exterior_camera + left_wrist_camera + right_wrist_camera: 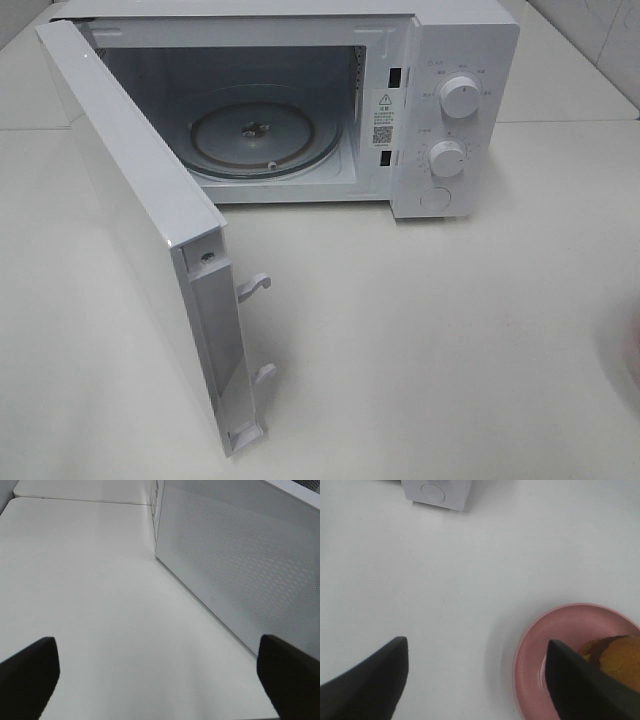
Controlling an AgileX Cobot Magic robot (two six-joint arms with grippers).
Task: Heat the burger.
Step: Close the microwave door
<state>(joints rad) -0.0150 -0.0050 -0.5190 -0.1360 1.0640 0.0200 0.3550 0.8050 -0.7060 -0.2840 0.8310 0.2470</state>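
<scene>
The burger (620, 662) shows only in the right wrist view, as a golden-brown bun edge on a pink plate (532, 642). My right gripper (475, 680) is open and empty, hovering above the table with one finger (580, 680) over the plate's near side. My left gripper (160, 680) is open and empty above bare table, beside the outer face of the microwave door (240, 565). The white microwave (440, 110) stands at the back with its door (140, 230) swung wide open to the left. Its glass turntable (265, 135) is bare. Neither gripper shows in the high view.
The microwave's two knobs (459, 95) and its round button (436, 198) face front on the right panel; the button corner also shows in the right wrist view (432, 490). White table (420, 340) lies in front. A faint pink blur sits at the high view's right edge.
</scene>
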